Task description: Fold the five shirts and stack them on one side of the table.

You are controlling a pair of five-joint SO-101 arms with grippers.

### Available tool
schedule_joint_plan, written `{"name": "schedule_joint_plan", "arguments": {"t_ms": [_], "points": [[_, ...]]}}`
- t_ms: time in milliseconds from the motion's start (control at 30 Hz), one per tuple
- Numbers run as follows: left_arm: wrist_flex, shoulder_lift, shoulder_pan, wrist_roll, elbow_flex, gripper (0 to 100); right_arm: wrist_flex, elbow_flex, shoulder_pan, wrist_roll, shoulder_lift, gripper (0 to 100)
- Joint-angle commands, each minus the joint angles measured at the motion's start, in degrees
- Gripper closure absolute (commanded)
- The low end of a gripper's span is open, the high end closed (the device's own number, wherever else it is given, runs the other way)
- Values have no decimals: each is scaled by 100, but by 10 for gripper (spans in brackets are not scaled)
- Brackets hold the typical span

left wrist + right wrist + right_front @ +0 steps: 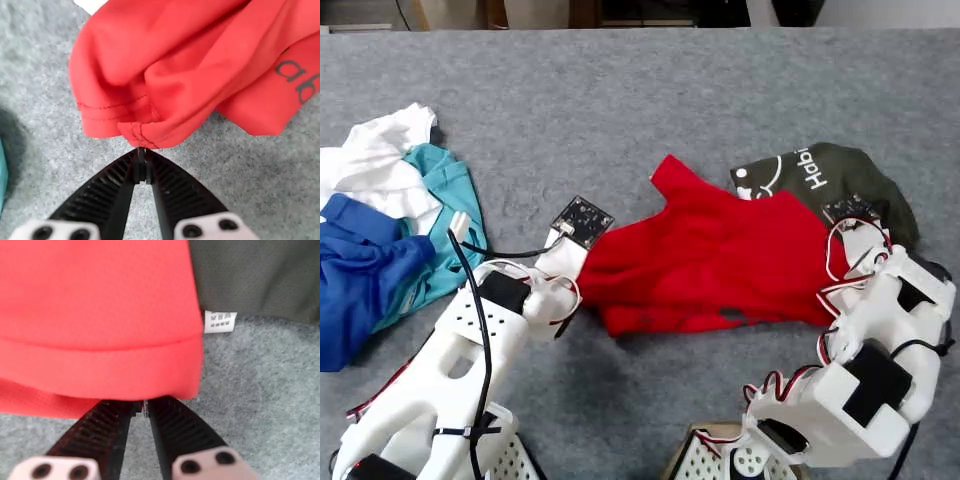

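Meanwhile left tool (142, 167), right tool (145, 412) each pinch red shirt (720, 260); dark shirt (850, 175) partly under; shirt pile (380, 240) apart.

The red shirt (710, 255) is smooth matt cloth, the table (620, 100) rough, fuzzy grey fabric.

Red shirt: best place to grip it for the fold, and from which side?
The hemmed edges at its two ends, one gripper each, coming in low from the robot's side. The red shirt lies spread wide, so those edges are the free folds; the left gripper and right gripper are shut on them.
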Motion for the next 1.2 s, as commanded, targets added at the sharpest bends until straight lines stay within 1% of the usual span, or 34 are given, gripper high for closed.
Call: {"name": "schedule_joint_plan", "arguments": {"t_ms": [0, 167, 267, 333, 400, 500, 567, 633, 700, 800, 867, 933, 1000, 1167], "points": [[615, -110, 53, 9, -510, 983, -70, 4, -180, -88, -207, 996], [1758, -119, 9, 9, -1714, 983, 0, 22, -215, -97, -224, 996], [2356, -119, 9, 9, -2382, 983, 343, -22, -295, -193, -251, 996], [2699, -119, 9, 9, -2778, 983, 492, -48, -374, -369, -409, 996], [2857, -119, 9, 9, -2927, 982, 545, -40, -479, -440, -655, 996], [2681, -66, 9, -18, -2620, 978, 527, -22, -725, -466, -989, 996], [2435, -66, 44, -18, -2189, 969, 457, -13, -866, -659, -1095, 996], [2180, -66, 53, -26, -1732, 909, 211, 4, -954, -888, -1095, 996], [2022, -84, 53, -26, -1345, 819, -167, 171, -971, -1037, -1095, 996], [1705, -75, 9, 62, -1134, 715, -774, 629, -971, -1178, -1095, 995], [1503, -66, -105, 598, -1125, 682, -1169, 1007, -971, -1204, -1095, 995], [1266, -66, -299, 1354, -1187, 682, -1371, 1156, -971, -1204, -1182, 995], [1073, -66, -440, 1943, -1222, 682, -1398, 1165, -971, -1204, -1209, 995], [651, -48, -484, 2541, -1160, 682, -1433, 1191, -1051, -1187, -1218, 995]]}}
